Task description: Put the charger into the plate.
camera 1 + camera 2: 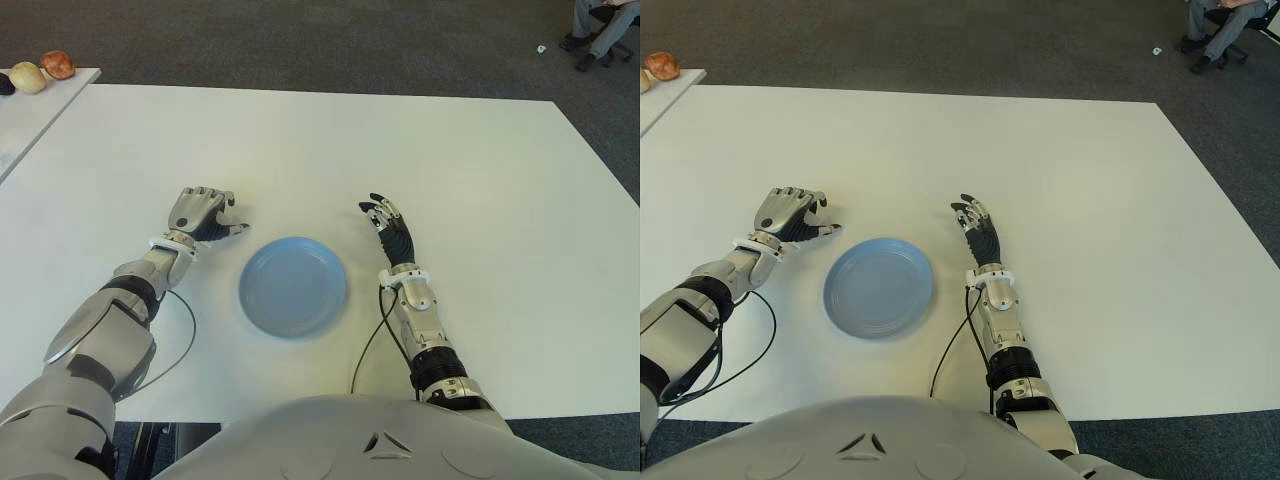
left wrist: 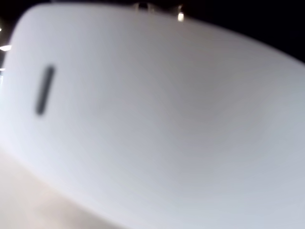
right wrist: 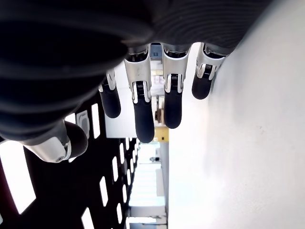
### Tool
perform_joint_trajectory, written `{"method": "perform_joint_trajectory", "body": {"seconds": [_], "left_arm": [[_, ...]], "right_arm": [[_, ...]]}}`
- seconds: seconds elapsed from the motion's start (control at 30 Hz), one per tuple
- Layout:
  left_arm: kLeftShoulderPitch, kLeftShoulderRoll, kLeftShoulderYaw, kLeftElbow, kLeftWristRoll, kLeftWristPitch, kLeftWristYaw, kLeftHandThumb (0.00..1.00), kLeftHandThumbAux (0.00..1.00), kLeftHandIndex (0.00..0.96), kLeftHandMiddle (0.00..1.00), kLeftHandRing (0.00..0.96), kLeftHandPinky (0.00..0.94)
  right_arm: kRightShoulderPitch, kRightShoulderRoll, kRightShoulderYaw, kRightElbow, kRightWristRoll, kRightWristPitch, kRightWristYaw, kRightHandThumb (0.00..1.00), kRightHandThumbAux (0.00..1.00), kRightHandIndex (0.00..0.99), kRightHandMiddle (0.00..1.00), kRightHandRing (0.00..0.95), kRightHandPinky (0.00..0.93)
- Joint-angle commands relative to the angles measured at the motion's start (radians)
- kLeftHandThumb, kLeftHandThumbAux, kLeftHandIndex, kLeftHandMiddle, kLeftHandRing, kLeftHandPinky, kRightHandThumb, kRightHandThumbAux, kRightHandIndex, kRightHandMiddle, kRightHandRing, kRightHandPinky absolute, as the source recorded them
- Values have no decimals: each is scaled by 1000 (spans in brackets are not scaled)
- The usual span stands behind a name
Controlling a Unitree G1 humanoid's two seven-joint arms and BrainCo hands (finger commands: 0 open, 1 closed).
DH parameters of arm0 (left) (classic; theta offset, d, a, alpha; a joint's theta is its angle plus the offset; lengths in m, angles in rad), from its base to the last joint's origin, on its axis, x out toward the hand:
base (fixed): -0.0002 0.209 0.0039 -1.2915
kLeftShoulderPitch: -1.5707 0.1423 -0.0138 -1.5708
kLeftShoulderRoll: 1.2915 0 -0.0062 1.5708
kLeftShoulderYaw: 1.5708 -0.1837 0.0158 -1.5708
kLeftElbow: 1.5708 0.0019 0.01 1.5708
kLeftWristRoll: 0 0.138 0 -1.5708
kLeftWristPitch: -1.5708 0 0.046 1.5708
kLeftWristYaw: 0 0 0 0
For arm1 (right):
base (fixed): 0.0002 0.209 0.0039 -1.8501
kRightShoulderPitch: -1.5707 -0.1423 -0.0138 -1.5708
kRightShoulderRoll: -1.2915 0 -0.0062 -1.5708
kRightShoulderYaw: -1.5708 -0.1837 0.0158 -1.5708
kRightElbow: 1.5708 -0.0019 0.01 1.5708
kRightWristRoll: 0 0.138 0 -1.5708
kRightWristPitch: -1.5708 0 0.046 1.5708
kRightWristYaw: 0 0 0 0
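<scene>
blue plate (image 1: 293,286) lies empty on the white table (image 1: 480,180) in the left eye view, between the 2 hands. left hand (image 1: 200,215) shows just left of the plate, with curled fingers, and it seems to close on the charger. right hand (image 1: 390,232) shows just right of it, fingers stretched and apart, holding nothing. no charger is visible here. far left, a second table (image 1: 40,105) carries small round objects (image 1: 44,70).

right eye view gives the same: plate still without content, no charger anywhere.

left wrist view is mostly the blurred pale charger, so i cannot tell the fingers from it.

right wrist view shows the right fingers (image 3: 143,107) extended, nothing between them.

risk, i judge: bringing the charger over, the left hand may push the plate.
</scene>
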Motion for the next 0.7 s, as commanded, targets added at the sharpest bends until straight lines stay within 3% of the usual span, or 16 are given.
{"method": "perform_joint_trajectory", "body": {"seconds": [0.03, 0.4, 0.7], "left_arm": [[51, -27, -23, 8, 28, -13, -28, 734, 702, 443, 859, 859, 851], [47, -1, 23, -39, -11, -61, -47, 748, 698, 441, 879, 866, 860], [58, 29, 82, -88, -50, -156, -39, 750, 698, 441, 889, 876, 849]], "right_arm": [[41, 2, 0, 46, 2, 42, -4, 0, 450, 166, 309, 214, 26], [35, 1, 3, 58, -12, 34, -22, 0, 472, 181, 314, 217, 38], [30, 3, 1, 68, -11, 24, -23, 0, 484, 195, 332, 229, 52]]}}
